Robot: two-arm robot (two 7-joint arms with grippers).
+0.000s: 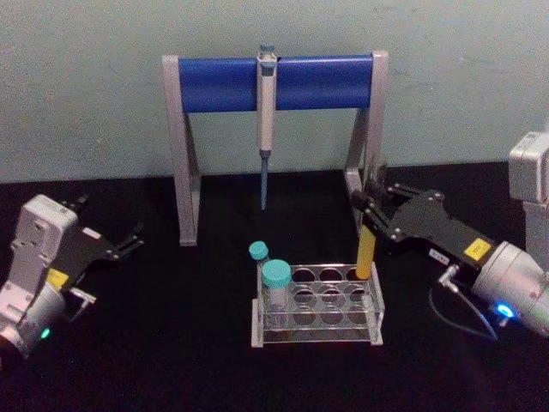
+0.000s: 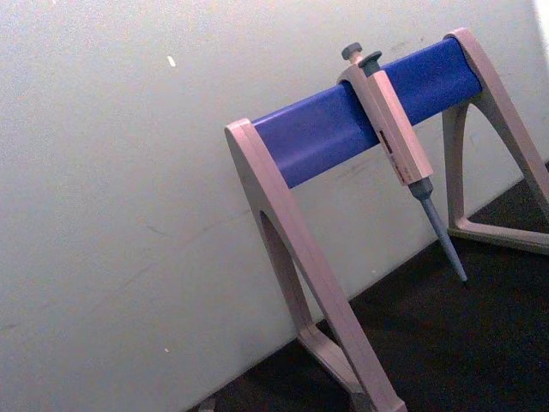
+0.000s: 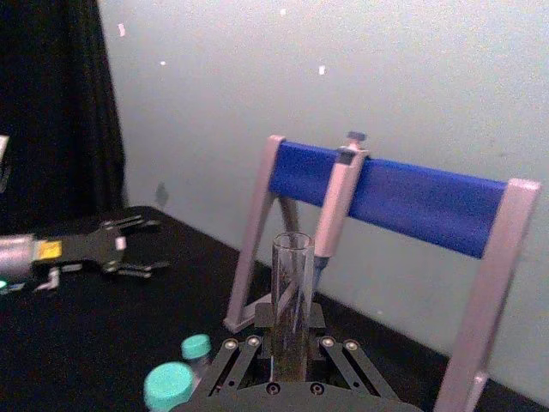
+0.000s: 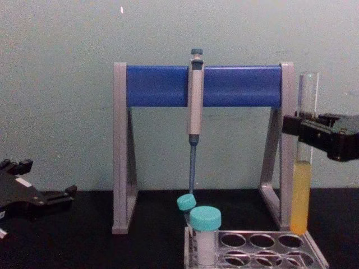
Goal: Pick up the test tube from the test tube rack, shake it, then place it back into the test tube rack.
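Closest to the robot, on the black table, sits the test tube rack. It is low and see-through, with rows of round holes on top. Two small vials with teal caps stand in the holes on its left side. The front vial is a bit bigger in the head view, and the back vial stands right behind it.

At the back right corner of the rack is the test tube. It stands straight up and has yellow liquid in its lower part, with clear glass and an open mouth on top. Its round bottom is right at the corner hole. I cannot tell if the tip is inside the hole or just over it.

The right gripper comes in from the right side. Its black fingers are closed tight on the clear part of the tube, above the yellow.

Far off on the left side of the table, the left gripper sits low with its fingers spread apart. It holds nothing and is well away from the rack.

Behind the rack stands a tall stand with grey legs and a blue bar. A pipette hangs from the middle of the bar, with its thin tip pointing down. Behind it all is a pale wall.
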